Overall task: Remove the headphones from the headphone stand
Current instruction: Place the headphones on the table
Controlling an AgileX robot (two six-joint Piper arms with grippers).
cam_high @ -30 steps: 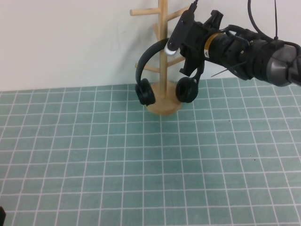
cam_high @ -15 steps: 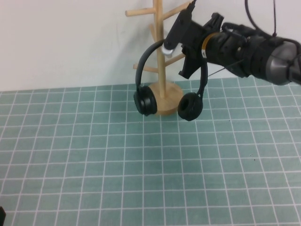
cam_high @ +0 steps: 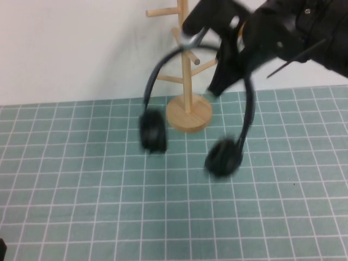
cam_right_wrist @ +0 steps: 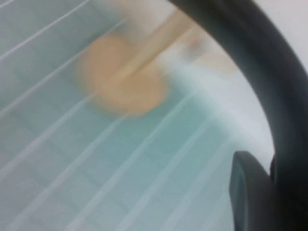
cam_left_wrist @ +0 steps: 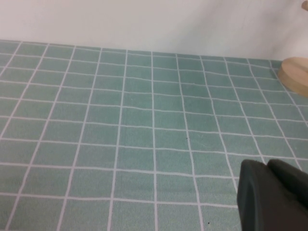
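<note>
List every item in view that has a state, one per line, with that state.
headphones: off the stand, hanging in the air from the right gripper, ear cups dangling over the mat.
stand: upright on the mat, pegs bare.
right gripper: raised by the stand's top, shut on the headband.
left gripper: low over the mat, away from the stand, holding nothing.

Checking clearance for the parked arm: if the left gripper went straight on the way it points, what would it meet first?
Probably nothing close: the left gripper hangs low over the bare green mat, facing the white wall. The headphone stand sits off to one side.
</note>
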